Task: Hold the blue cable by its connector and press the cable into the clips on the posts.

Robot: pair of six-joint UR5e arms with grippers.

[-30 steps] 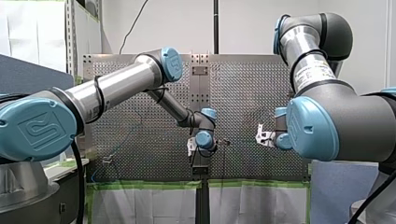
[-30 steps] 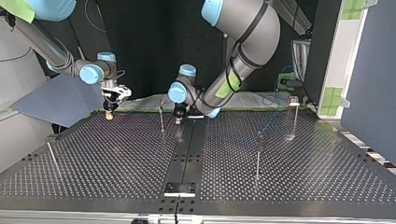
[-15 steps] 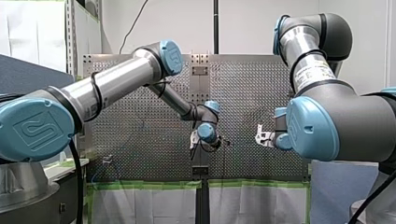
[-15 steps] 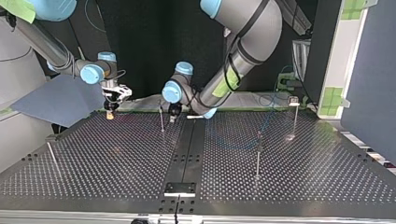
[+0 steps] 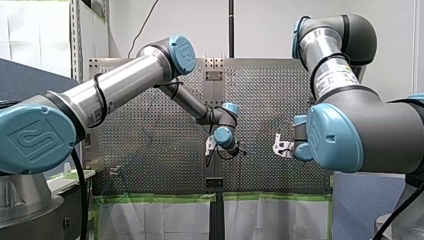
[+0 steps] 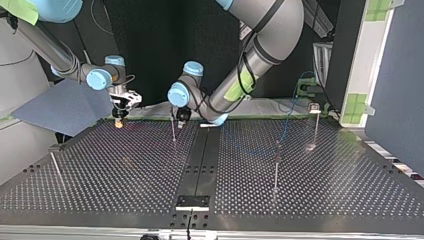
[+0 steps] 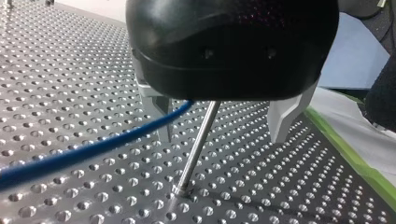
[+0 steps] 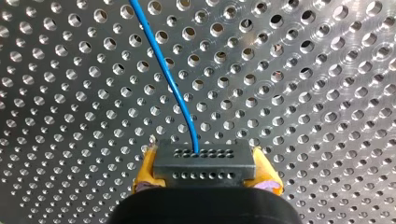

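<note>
Four posts are counted on the perforated table (image 6: 125, 200) in the top view. Nearest are the front post (image 6: 275, 167) and the left-edge post (image 6: 56, 169); further back are the middle post (image 6: 173, 131) and the right-edge post (image 6: 315, 125). One blue cable (image 6: 286, 125), one connector (image 8: 203, 161) and two grippers are counted. The cable is seen coming down from the top view's right, sagging low near the front post, then running toward the middle post. The clips are too small to make out, so seating cannot be told. At the far edge the left gripper (image 6: 180, 120) is placed at the middle post. In the left wrist view its metal fingers (image 7: 158, 112) are spread, gripping nothing, with the post between them and the cable passing just beside one finger. The post's top is hidden under the gripper body. The right gripper (image 6: 118, 123) is found further toward the view's left, clamped by its yellow pads (image 8: 145, 175) on the connector, with the cable leaving the connector's face; the pads are partly cut off. Versus 1.0 s ago, the left gripper has been shifted from the centre strip (image 6: 200, 165) to the middle post, and more cable is raised at the view's right. The right gripper has not been moved.
</note>
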